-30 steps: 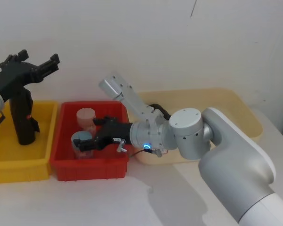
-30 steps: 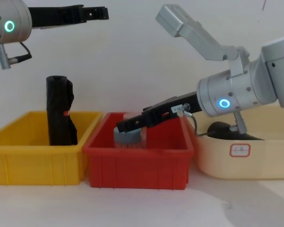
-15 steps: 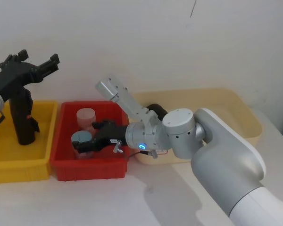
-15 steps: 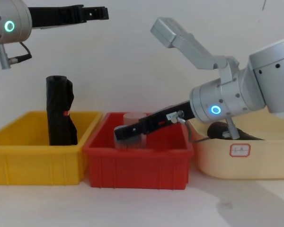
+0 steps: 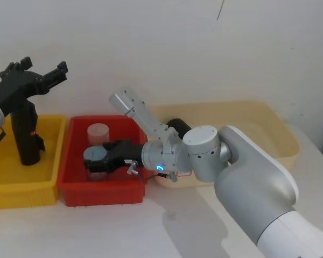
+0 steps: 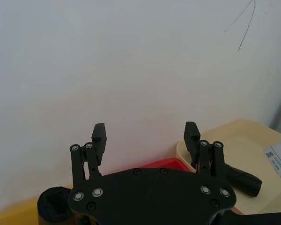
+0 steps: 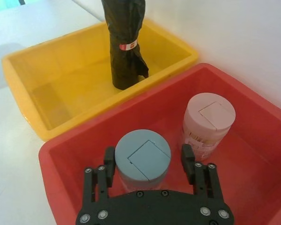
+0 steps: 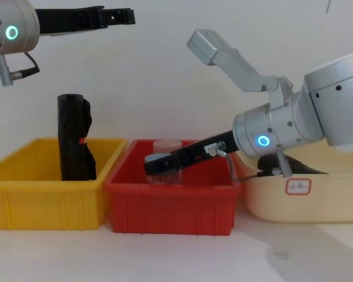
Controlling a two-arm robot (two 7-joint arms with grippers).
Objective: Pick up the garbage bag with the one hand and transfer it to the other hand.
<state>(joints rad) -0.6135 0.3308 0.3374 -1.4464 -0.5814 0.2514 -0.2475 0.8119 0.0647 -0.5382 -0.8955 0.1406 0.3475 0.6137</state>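
Black garbage bag (image 6: 243,174) lies in beige tub (image 5: 269,115); left gripper (image 6: 145,129) hangs high, fingers apart, right gripper (image 7: 148,161) fingers apart straddling blue-lidded jar (image 7: 143,154) in red bin (image 7: 61,154), so left should reach across and grab mid-roll.

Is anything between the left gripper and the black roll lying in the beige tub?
Yes. The right arm reaches across the red bin, between the raised left gripper and the garbage bag in the beige tub. The right gripper flanks a blue-lidded jar.
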